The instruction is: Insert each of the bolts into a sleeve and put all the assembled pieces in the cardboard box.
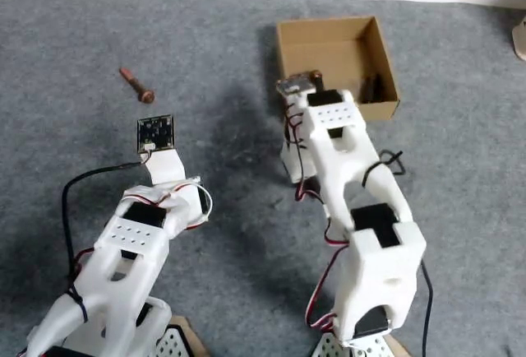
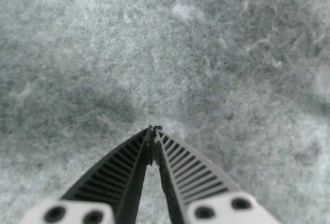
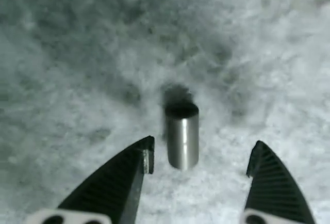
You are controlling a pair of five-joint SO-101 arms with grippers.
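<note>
Sleeve (image 3: 181, 136) sits between my right fingers (image 3: 124, 177), spread wide; my left fingers (image 2: 129, 167) are pressed together, empty, over the table (image 2: 206, 53).

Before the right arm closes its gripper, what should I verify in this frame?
1. Right gripper open: ok.
2. Sleeve upright between its jaws: ok, though nearer one side.
3. Left gripper empty: ok, shut on nothing.
4. Bolt lying free on the carpet, apart from both arms: ok.
5. Cardboard box open on top: ok.
6. Dark pieces in the box fully assembled: cannot tell.
</note>
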